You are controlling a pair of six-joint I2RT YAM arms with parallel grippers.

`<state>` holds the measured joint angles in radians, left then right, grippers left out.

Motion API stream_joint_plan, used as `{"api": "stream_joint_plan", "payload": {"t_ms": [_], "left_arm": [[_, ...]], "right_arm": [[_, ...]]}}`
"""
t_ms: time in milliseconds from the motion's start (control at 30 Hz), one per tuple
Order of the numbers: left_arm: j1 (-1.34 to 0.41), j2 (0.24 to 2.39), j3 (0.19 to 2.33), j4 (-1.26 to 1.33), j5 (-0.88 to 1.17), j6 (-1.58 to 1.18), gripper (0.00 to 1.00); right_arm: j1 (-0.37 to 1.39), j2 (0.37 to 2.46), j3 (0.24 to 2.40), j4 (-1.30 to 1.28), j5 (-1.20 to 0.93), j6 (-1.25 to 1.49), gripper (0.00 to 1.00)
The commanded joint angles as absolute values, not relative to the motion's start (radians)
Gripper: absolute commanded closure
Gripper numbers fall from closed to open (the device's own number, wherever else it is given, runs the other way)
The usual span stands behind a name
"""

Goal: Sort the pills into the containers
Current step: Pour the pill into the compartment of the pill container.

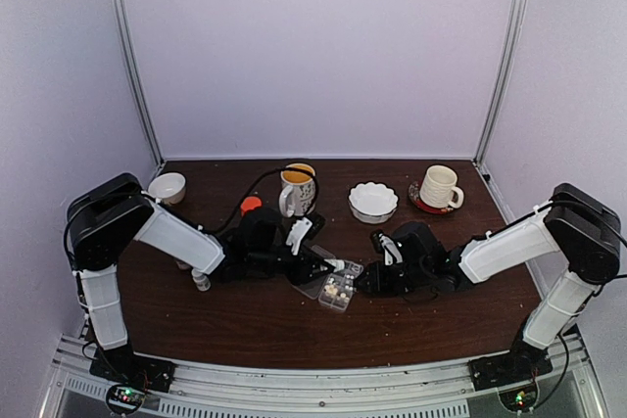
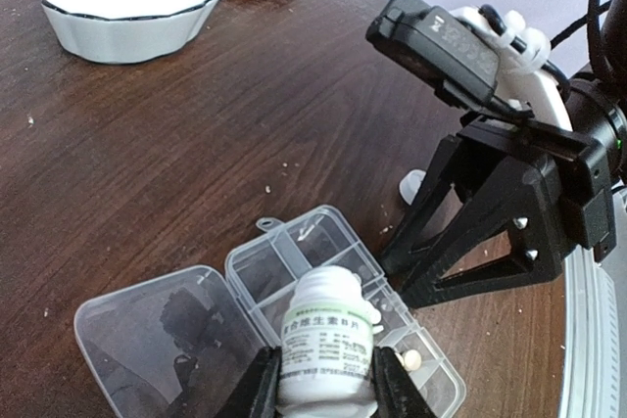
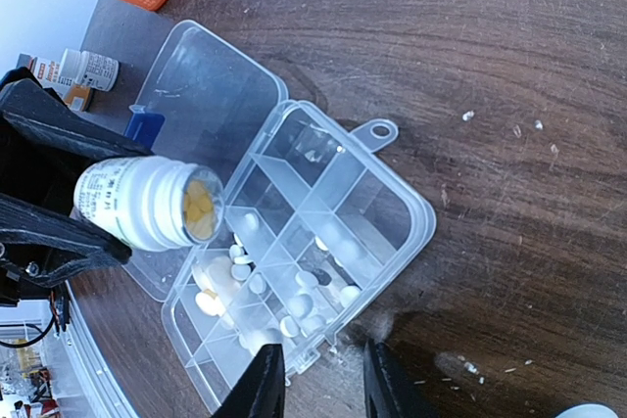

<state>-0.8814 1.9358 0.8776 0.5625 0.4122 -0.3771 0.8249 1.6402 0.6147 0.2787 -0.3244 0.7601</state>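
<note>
We see a dark brown wood-grain surface [image 1: 294,330], plain pale lavender walls [image 1: 323,46] on three sides, two metal corner posts [image 1: 132,56], even soft lighting.

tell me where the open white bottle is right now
The bottle is clamped in the left gripper at mid-table, tipped with its mouth over the open pill box. The right gripper is just to its right.
</note>
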Motion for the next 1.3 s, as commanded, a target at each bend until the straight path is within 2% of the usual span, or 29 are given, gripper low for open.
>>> {"api": "stream_joint_plan", "payload": {"t_ms": [0,467,1267], "left_arm": [[-0.900,1.910,0.886,0.550,0.396,-0.356,1.00],[-0.907,1.873,0.890,0.537,0.393,-0.362,1.00],[-0.926,1.851,0.979,0.355,0.288,-0.288,1.00]], "right_arm": [[0.830,1.613,0.637,0.258,-0.311,0.743,0.71],[0.830,1.603,0.638,0.245,-0.310,0.737,0.71],[0.830,1.589,0.625,0.247,-0.310,0.736,0.71]]}}
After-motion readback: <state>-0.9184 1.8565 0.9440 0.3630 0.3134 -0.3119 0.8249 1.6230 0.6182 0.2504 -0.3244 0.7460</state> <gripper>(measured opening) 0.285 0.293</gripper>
